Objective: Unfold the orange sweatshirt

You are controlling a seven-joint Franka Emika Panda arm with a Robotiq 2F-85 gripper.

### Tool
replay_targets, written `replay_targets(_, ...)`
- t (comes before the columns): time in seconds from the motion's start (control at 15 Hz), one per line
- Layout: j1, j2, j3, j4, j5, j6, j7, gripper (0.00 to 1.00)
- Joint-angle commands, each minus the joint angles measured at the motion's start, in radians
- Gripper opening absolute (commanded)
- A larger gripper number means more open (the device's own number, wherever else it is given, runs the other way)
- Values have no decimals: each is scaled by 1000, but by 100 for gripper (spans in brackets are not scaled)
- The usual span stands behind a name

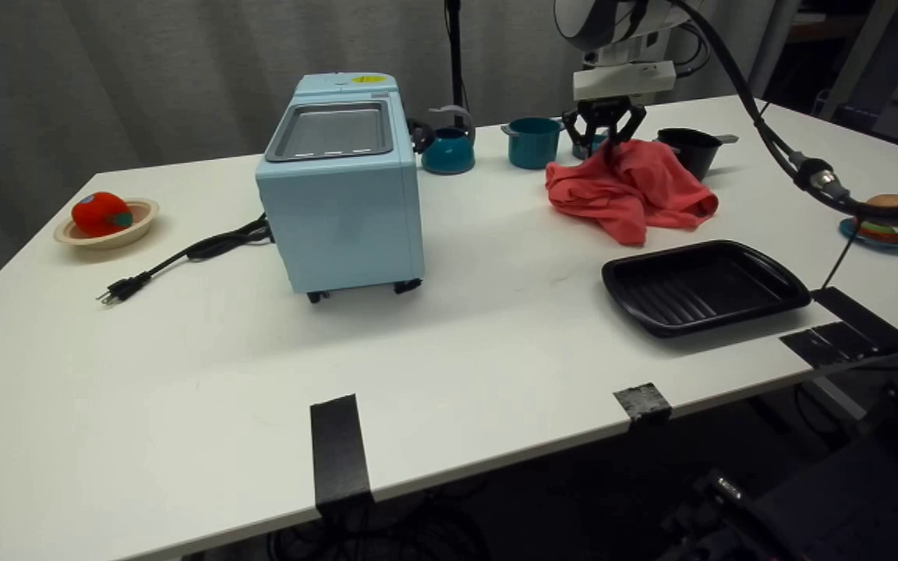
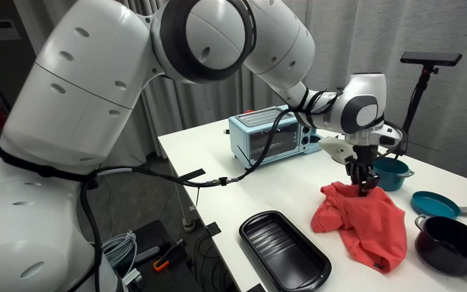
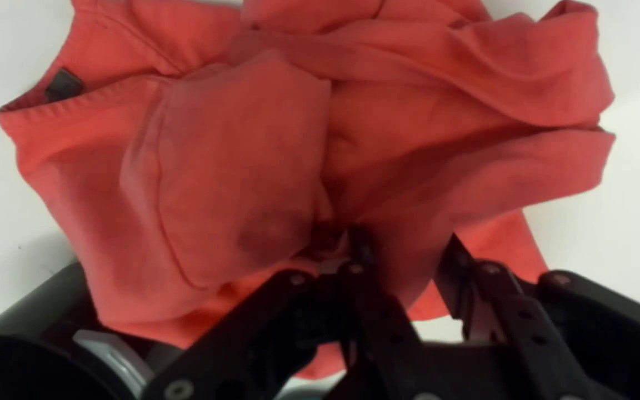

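Hand [image 3: 406, 243] amid rumpled orange sweatshirt [image 3: 264, 150]

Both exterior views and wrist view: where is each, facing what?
An exterior view: above the table edge, facing the curtain; gripper and wrist show.
An exterior view: beside the arm, looking along it; arm and gripper show.
Wrist view: on the wrist, facing down at the sweatshirt; gripper fingers show.
Both exterior views share sweatshirt, gripper, oven, black tray.

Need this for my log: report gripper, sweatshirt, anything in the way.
Gripper closing, jaws partly apart. Orange sweatshirt bunched on the table right under it, not yet unfolded. Dark pot and black tray nearby, may crowd the spread.
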Motion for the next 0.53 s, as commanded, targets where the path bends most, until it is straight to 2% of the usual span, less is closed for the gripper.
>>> replay_targets(0.0,3,-30,-14,13,11,-11,-31,2)
replay_targets(0.07,13,-56,-26,-14,-8,4,-25,0)
replay_targets(0.47,23,-198,-80,-103,-74,78,2,1)
